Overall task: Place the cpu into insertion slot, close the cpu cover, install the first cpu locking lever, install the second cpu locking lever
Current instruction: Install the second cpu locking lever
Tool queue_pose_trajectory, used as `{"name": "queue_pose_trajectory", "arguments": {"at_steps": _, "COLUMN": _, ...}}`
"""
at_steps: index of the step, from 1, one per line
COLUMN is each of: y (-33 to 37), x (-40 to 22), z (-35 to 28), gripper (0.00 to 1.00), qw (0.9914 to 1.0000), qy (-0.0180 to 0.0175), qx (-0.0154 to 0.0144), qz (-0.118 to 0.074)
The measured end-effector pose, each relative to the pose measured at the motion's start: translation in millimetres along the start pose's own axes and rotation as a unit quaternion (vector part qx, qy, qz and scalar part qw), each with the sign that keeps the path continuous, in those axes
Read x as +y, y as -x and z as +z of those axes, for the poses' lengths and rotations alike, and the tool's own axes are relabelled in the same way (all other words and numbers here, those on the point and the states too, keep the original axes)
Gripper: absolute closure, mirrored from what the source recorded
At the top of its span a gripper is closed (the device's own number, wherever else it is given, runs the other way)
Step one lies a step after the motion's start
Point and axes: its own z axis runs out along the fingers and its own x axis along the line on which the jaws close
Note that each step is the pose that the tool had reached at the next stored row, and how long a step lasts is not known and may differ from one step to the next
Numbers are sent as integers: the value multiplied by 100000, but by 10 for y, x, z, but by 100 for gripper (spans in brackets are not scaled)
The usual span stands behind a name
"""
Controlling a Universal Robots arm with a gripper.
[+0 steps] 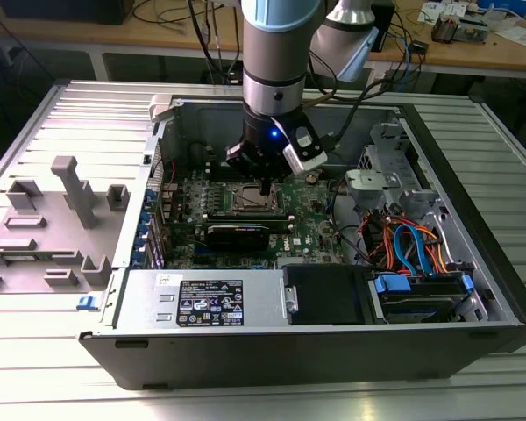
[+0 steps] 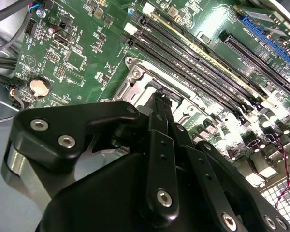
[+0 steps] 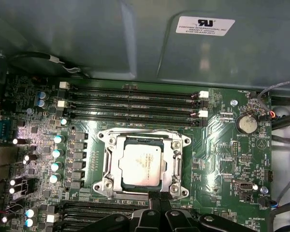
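Observation:
The cpu (image 3: 141,162) lies pale and silver-topped in the insertion slot (image 3: 106,140), whose metal rim stands out on the green board. The cpu cover (image 3: 176,164) lies flat over the chip, which shows through its window. My gripper (image 3: 158,197) is shut, with its black fingertips together at the socket's edge and nothing visible between them. In the exterior view the gripper (image 1: 264,187) hangs just over the socket (image 1: 244,202) inside the open computer case. In the second wrist view the gripper (image 2: 157,99) points down at the socket's rim (image 2: 135,73). I cannot make out how the locking levers stand.
Long black memory slots (image 3: 135,101) run beside the socket, and a coin battery (image 3: 246,123) sits nearby. A black expansion card (image 1: 237,235), the power supply (image 1: 202,303) and coloured cables (image 1: 412,246) crowd the case. A grey fixture (image 1: 61,219) stands at the exterior view's left.

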Motion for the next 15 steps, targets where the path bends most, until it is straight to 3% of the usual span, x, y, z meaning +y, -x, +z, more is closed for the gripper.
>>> {"name": "queue_pose_trajectory", "arguments": {"at_steps": 10, "y": -7, "x": -19, "z": -2, "gripper": 89, "qw": 100000, "qy": 3, "qx": 7, "qz": 6}}
{"name": "queue_pose_trajectory", "arguments": {"at_steps": 11, "y": -7, "x": -38, "z": -3, "gripper": 89, "qw": 100000, "qy": 16, "qx": 161, "qz": 13}}
{"name": "queue_pose_trajectory", "arguments": {"at_steps": 12, "y": -23, "x": -208, "z": 7, "gripper": 89, "qw": 99977, "qy": 523, "qx": 2087, "qz": 159}}
{"name": "queue_pose_trajectory", "arguments": {"at_steps": 15, "y": -23, "x": -209, "z": 10, "gripper": 89, "qw": 99974, "qy": 523, "qx": 2218, "qz": 164}}
